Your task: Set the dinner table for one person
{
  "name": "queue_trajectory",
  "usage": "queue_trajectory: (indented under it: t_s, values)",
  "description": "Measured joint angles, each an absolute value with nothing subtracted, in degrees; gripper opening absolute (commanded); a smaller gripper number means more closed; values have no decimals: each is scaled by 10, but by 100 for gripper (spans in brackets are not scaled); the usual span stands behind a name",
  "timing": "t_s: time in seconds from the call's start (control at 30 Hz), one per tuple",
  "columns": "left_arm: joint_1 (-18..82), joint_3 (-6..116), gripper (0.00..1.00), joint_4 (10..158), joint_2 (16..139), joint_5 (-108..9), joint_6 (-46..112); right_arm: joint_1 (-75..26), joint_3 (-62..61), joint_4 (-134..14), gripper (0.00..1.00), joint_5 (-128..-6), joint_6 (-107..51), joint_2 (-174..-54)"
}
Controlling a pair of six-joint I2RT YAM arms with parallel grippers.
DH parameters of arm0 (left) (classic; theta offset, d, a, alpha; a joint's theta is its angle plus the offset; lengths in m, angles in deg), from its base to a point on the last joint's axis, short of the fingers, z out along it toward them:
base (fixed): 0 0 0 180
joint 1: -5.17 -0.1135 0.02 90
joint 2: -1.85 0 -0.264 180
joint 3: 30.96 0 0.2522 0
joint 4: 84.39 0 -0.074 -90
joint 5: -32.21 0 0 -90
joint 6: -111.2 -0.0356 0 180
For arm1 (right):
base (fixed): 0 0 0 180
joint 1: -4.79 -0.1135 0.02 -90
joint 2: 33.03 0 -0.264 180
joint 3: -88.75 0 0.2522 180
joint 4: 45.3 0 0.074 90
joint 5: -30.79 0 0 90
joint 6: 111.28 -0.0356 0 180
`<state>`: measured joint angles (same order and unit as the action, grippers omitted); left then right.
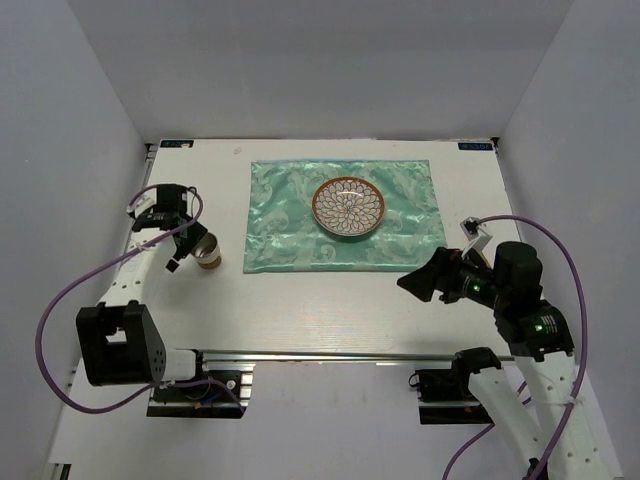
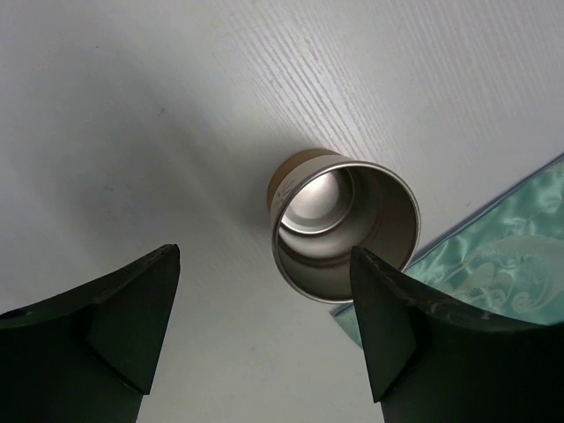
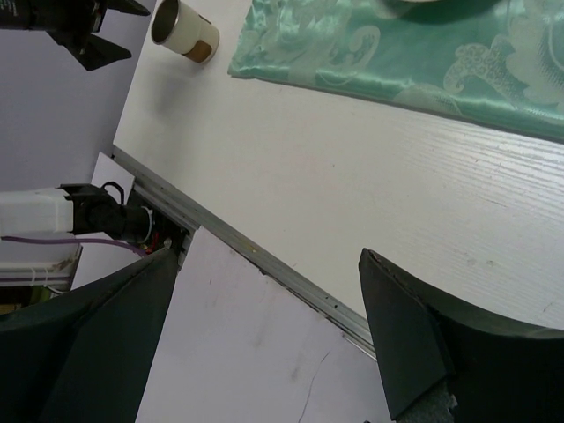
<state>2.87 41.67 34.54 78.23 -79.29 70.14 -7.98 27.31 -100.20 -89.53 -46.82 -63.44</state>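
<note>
The white counter (image 1: 300, 310) lies before both arms, bearing a green mat (image 1: 290, 215) with a plate (image 1: 347, 208). A cup (image 1: 208, 250) stands left of the mat, beside the spread left claw (image 1: 184, 251); the right claw (image 1: 418, 283) is spread too.

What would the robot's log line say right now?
left gripper open near cup | right gripper open, empty | cup on table beside mat | plate on mat

Between the left wrist's jaws the cup (image 2: 344, 225) shows mostly its metal inside; its outer wall is nearly all hidden. The green patterned mat (image 2: 493, 264) disappears behind the right-hand jaw and off the frame. Beyond the right wrist's jaws, the top edge crops the plate (image 3: 411, 2) to a sliver and cuts the left gripper (image 3: 134, 31).
</note>
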Motion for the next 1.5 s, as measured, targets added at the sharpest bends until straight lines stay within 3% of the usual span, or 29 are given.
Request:
queue_trajectory:
  t_s: [0.23,0.27,0.3,0.37,0.47,0.57,0.63,0.87,1.1,1.27,1.5]
  values:
    - [21,388,69,399,818,-764,691,-80,297,-983,89,-905,-474,-645]
    - [20,384,64,404,820,-762,690,-80,296,-979,89,-904,-472,-651]
    - [18,379,49,408,821,-759,691,-80,295,-978,89,-904,-470,-659]
    - [16,373,40,416,821,-753,691,-80,291,-977,89,-898,-465,-680]
    - [15,370,15,426,825,-745,690,-81,280,-969,89,-890,-463,-706]
    - [11,370,12,438,831,-738,690,-83,268,-957,89,-887,-461,-728]
    - [11,369,0,444,831,-733,690,-86,256,-952,89,-884,-456,-744]
    - [13,373,0,447,831,-712,667,-140,142,-953,89,-849,-421,-869]
    - [51,424,0,416,785,-611,612,-267,-79,-987,89,-666,-395,-1106]
    - [138,505,0,415,784,-553,600,-344,-190,-1025,89,-545,-396,-1202]
    - [286,539,0,418,806,-539,611,-422,-269,-1046,86,-473,-412,-1242]
